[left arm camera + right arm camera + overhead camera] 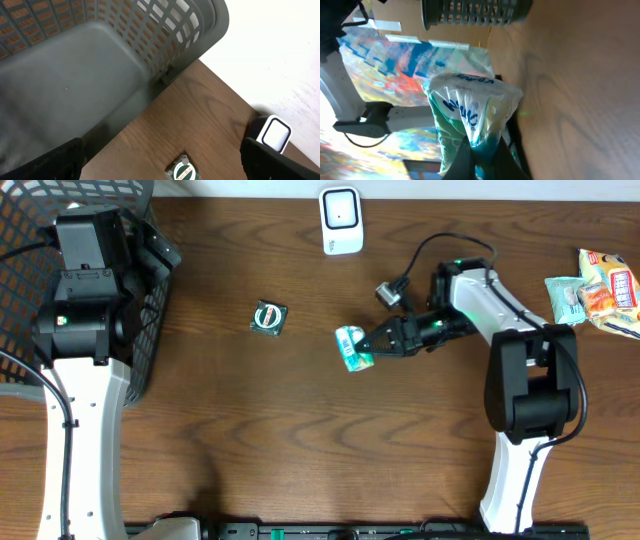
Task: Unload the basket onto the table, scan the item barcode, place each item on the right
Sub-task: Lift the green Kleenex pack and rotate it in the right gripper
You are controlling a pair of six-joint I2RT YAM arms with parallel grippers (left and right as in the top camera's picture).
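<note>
closest to the lens in the right wrist view, a white and teal packet takes up the lower middle of the frame, and the right tool is clamped on its lower end. we cannot tell whether it touches the wood. seen from overhead, the brown surface spans everything. a grey mesh basket takes up its left end. the left tool hangs by the basket's rim, spread wide apart and gripping nothing. colourful snack bags lie at the right edge. the white scanner stands at the far edge, apart from the held packet, which is near the middle. a small dark green packet lies to its left.
</note>
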